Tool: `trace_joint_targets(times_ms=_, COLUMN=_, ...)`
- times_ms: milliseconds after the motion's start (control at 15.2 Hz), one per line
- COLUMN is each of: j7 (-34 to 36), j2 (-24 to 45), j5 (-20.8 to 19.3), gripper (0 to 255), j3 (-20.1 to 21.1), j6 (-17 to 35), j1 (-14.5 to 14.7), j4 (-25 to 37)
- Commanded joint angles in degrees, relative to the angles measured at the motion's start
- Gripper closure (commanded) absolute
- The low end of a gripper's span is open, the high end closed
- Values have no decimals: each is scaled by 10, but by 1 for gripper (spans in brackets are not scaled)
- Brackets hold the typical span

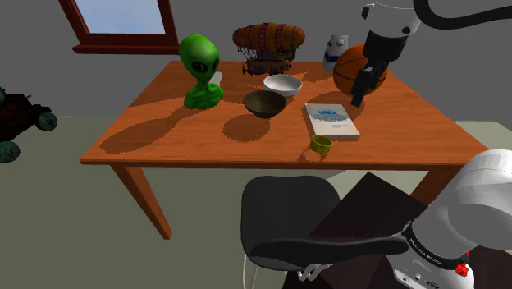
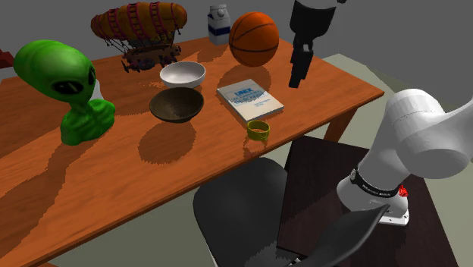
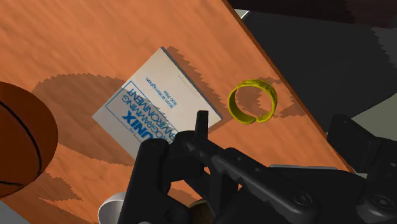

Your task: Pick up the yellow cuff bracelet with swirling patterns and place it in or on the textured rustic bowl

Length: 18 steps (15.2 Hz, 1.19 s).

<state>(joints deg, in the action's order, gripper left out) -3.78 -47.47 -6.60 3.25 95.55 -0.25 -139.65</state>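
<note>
Sitting close to the counter's [image 1: 164, 131] near edge, the yellow cuff bracelet [image 1: 321, 145] [image 2: 258, 130] [image 3: 252, 102] rests ring-up on bare wood, just beside the white book [image 1: 331, 120] [image 2: 249, 99] [image 3: 156, 105] but apart from it. There's room on both sides, so a straight top-down pinch across the band looks doable. One worry: it's right by the edge, and a nudge could send it off twd the chair [image 1: 287, 213]. The target, the dark rough bowl [image 1: 264, 103] [image 2: 176, 104], sits mid-counter past the book, mouth up, w/ a white bowl [image 1: 283, 84] [image 2: 183, 73] just behind it, so don't mix them up. The carry should be short and, I'd say, unobstructed. The jaws hang above the counter by the basketball [image 1: 354, 70] [image 2: 254, 38] [image 3: 19, 146], well apart from the bracelet and carrying nothing. Wide or narrow? Can't tell; they're dark and prob. edge-on. The wrist cam looks down on book and bracelet, so this reads as the approach, w/ the descent not yet begun. Alien figure [image 1: 200, 70] stands at the left, about level with the bowls, and airship [image 1: 267, 41] far back, out of play.
</note>
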Motion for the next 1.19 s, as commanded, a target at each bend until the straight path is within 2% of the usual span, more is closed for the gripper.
trace_joint_targets(times_ms=0, j7=0, j2=0, j5=0, gripper=0, j3=0, j6=0, j1=0, j4=0)
trace_joint_targets(times_ms=528, j7=24, j2=78, j5=85, gripper=0, j3=-52, j6=171, j1=2, j4=-91)
trace_joint_targets(times_ms=924, j7=9, j2=175, j5=176, gripper=0, j3=-91, j6=308, j1=28, j4=-130)
trace_joint_targets(times_ms=1122, j7=6, j2=189, j5=182, gripper=0, j3=-90, j6=336, j1=32, j4=-143)
